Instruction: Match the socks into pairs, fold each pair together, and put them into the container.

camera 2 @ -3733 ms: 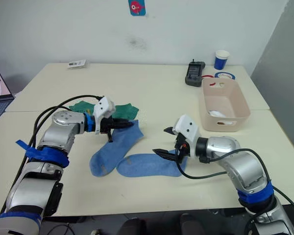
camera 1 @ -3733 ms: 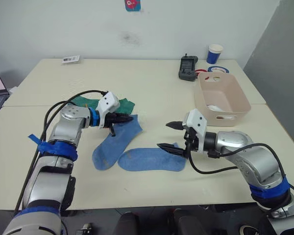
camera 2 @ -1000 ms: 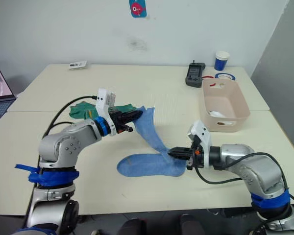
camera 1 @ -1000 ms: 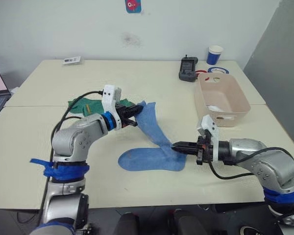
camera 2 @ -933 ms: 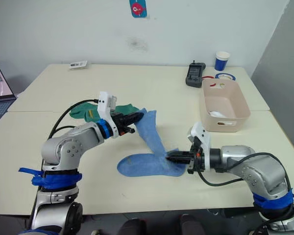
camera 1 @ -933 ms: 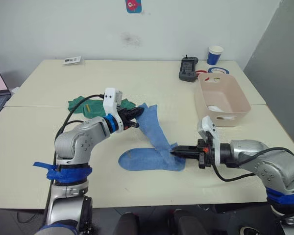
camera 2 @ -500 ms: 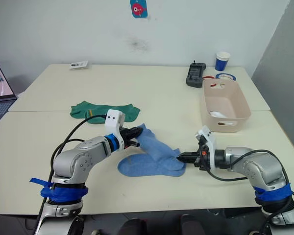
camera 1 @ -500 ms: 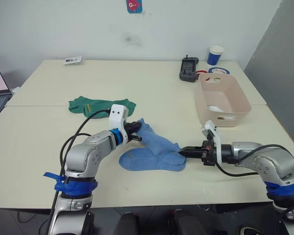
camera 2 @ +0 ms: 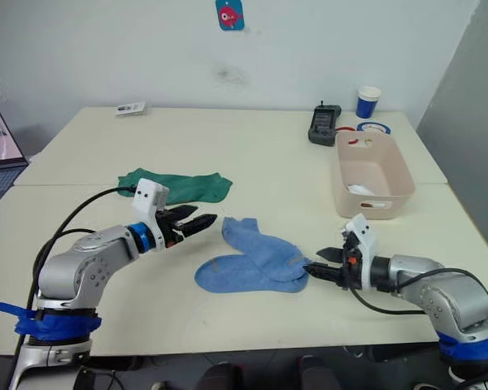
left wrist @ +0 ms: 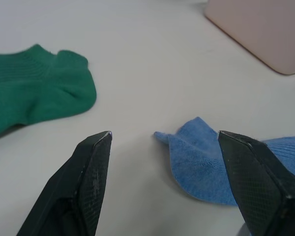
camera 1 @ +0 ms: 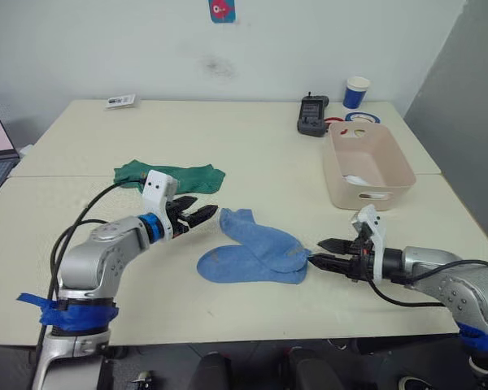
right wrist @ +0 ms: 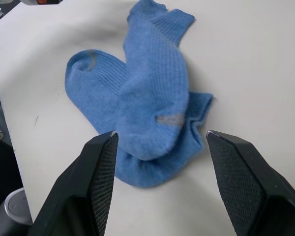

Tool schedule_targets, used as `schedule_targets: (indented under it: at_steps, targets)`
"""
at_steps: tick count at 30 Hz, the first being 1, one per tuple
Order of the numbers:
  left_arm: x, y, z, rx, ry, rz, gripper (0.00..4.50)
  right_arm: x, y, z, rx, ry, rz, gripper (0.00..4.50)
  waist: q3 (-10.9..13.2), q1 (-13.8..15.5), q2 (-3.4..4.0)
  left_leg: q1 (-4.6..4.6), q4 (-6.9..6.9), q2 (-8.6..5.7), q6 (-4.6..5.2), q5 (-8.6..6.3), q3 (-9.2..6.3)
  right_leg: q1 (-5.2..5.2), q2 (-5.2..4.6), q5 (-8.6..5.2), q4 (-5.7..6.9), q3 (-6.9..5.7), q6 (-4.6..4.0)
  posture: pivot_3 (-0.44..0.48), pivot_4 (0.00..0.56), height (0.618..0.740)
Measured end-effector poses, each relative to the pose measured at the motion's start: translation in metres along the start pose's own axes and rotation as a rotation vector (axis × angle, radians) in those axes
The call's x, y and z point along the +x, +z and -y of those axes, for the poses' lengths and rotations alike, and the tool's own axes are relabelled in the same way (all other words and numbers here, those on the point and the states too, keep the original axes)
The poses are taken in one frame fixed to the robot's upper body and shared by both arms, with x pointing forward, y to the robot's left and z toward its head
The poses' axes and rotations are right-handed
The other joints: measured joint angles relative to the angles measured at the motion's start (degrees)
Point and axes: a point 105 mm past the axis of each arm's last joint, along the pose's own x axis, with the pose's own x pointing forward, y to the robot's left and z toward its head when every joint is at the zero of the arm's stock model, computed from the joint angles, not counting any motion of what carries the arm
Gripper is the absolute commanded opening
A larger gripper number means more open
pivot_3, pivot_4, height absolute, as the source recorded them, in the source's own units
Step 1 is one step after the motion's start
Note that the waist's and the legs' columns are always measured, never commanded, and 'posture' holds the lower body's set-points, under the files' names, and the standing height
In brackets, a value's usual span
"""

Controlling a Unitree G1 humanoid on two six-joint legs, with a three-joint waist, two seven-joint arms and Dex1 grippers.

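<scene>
Cream tabletop (camera 1: 252, 146) against white wall. Two light blue ankle socks (camera 1: 256, 253) overlapped at front centre, dark green socks (camera 1: 179, 175) to their left. Pale beige-pink plastic tub (camera 1: 368, 166) at right, white fabric inside. Left gripper (camera 1: 197, 218) and right gripper (camera 1: 324, 252) both spread, empty, flanking blue pair.

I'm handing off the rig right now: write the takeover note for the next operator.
Left hand open, empty, beside the blue pair's cuff end. Right hand open, empty, at its other end.
Light blue socks overlapped crosswise on the table, not folded.
Dark green socks lie behind the left hand.
Container holds something white.
Left: fold and bin blue, then green.
</scene>
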Motion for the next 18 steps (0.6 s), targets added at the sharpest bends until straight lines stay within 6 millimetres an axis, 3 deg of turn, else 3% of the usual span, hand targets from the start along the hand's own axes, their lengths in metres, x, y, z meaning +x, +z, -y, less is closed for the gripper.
schedule_targets:
  at_steps: [8, 14, 18]
  targets:
    - [0.04, 0.006, 0.003, 0.19, -0.16, -0.045, 3.59, 0.011, -0.005, -0.011, -0.021, -0.056, -0.02, 3.1, 0.0, 0.38, -0.01, -0.1, 0.02, -0.06, 0.01, 0.0, 0.08, -0.03, 0.05, 0.0, -0.11, 0.03, 0.02, 0.0, 0.15, 0.74]
    - [0.073, -0.01, 0.015, 0.309, -0.264, -0.16, 3.59, 0.014, -0.013, -0.014, -0.001, -0.098, -0.047, 3.1, 0.0, 0.31, -0.01, -0.11, 0.02, -0.05, 0.02, -0.01, 0.11, -0.04, 0.11, -0.01, -0.1, 0.05, 0.02, 0.0, 0.15, 0.74]
    - [0.076, -0.034, 0.016, 0.351, -0.311, -0.275, 2.69, 0.014, -0.023, -0.015, 0.029, -0.122, -0.079, 3.1, 0.0, -0.33, -0.01, -0.1, 0.01, 0.02, 0.03, -0.02, 0.08, -0.09, 0.2, 0.0, -0.07, 0.1, 0.02, 0.0, 0.15, 0.74]
